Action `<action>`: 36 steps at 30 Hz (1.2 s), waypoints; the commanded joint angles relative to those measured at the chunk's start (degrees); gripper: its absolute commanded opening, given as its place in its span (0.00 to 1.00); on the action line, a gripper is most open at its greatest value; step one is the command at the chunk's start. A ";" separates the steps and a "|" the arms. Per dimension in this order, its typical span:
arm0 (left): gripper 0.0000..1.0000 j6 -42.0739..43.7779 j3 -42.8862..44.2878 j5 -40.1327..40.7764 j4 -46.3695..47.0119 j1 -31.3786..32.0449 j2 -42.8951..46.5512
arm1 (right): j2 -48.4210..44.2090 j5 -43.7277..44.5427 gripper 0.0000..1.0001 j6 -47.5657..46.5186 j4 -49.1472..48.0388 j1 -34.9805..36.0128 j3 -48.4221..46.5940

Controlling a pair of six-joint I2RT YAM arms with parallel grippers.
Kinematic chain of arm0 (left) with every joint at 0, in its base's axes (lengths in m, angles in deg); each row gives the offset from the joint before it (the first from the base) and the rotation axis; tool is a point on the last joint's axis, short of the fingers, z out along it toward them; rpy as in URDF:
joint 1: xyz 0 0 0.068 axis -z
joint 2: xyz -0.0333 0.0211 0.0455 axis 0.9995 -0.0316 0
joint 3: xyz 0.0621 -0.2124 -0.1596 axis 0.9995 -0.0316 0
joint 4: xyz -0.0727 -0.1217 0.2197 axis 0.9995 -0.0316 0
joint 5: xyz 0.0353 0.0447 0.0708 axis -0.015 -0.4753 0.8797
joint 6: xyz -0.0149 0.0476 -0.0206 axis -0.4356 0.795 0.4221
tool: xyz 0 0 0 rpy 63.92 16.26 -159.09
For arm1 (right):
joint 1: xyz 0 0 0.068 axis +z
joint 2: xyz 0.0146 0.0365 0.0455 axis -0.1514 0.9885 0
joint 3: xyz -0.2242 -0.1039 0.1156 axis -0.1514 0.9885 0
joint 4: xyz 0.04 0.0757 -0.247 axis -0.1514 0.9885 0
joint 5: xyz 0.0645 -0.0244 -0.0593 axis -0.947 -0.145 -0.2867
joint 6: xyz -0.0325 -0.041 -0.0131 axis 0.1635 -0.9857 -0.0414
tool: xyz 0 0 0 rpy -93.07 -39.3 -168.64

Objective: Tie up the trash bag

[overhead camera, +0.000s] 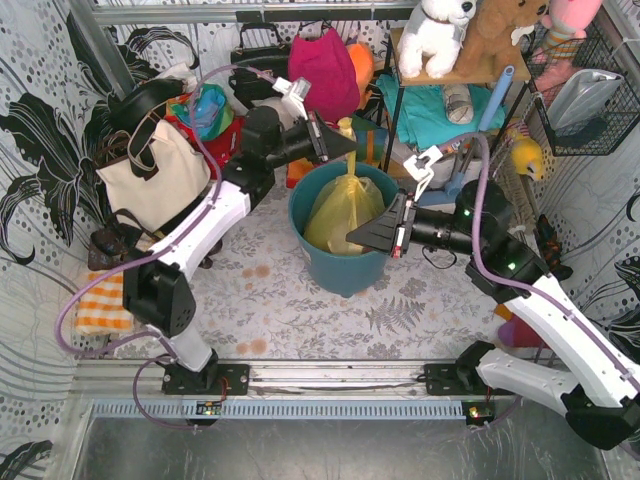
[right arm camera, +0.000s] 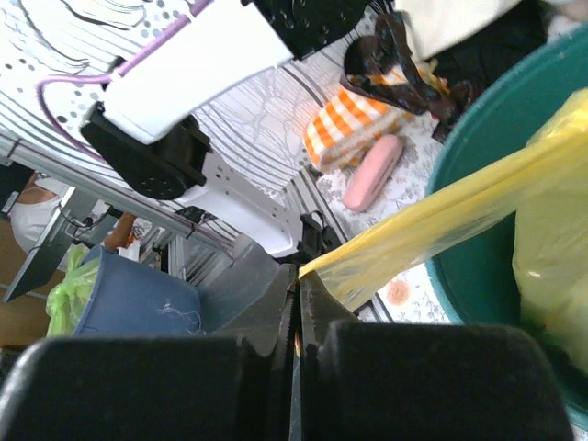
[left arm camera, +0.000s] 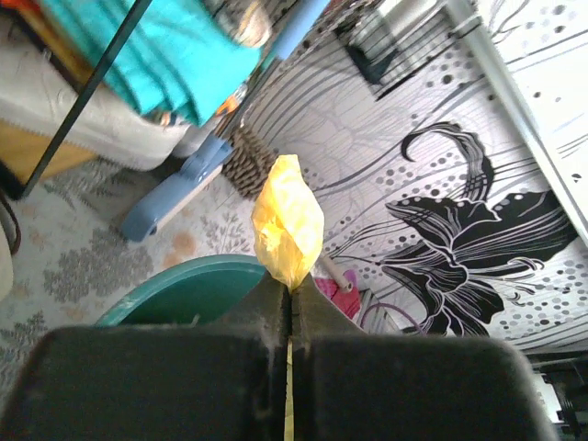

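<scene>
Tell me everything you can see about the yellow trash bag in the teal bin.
The thin, translucent yellow plastic trash bag sits bulging inside the round teal plastic bin. Its top is drawn into two strips: one rises to the left gripper, shut on it with a bunched tuft poking past the fingers; the other stretches taut to the right gripper, likewise shut on it.

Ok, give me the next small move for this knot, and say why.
Probably finish pulling the two ends apart to tighten the knot, then open both hands to let go: each hand is shut on its own pulled-out piece of the trash bag, and they are already crossed.
</scene>
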 commanded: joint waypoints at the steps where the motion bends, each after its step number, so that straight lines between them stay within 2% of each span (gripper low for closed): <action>1: 0.00 2.84 1.28 3.71 1.37 -0.17 3.49 | -2.27 -3.40 0.00 -0.26 -0.76 0.33 -2.28; 9: 0.00 1.64 -8.35 7.34 2.27 0.03 4.78 | -6.09 -1.65 0.00 4.79 -4.49 0.36 10.63; 12: 0.01 2.22 -9.08 9.70 1.36 0.01 5.80 | -7.21 -1.04 0.00 5.61 -4.87 0.31 12.91; 16: 0.13 2.95 -6.26 9.99 0.21 0.03 6.21 | -6.78 -0.71 0.02 4.08 -3.48 0.36 9.56; 20: 0.41 4.60 -0.60 8.57 -2.58 -0.03 6.34 | -5.34 -0.95 0.42 1.75 -1.36 0.31 3.52; 22: 0.55 6.09 2.60 9.56 -5.14 0.03 6.81 | -4.45 0.36 0.54 -1.00 2.25 0.31 -1.82; 25: 0.68 9.08 6.83 12.23 -9.13 -0.13 8.17 | -3.09 5.76 0.64 -5.78 9.08 0.28 -9.56; 29: 0.75 13.20 9.12 20.44 -14.98 -0.41 12.31 | -0.56 21.95 0.72 -13.08 19.72 0.35 -19.23; 32: 0.77 15.44 4.70 29.49 -16.63 -0.72 17.50 | 1.79 34.25 0.77 -17.55 23.62 0.27 -22.38; 36: 0.79 17.45 -5.34 41.20 -16.20 -1.11 25.18 | 4.07 44.94 0.85 -22.73 23.63 0.27 -21.66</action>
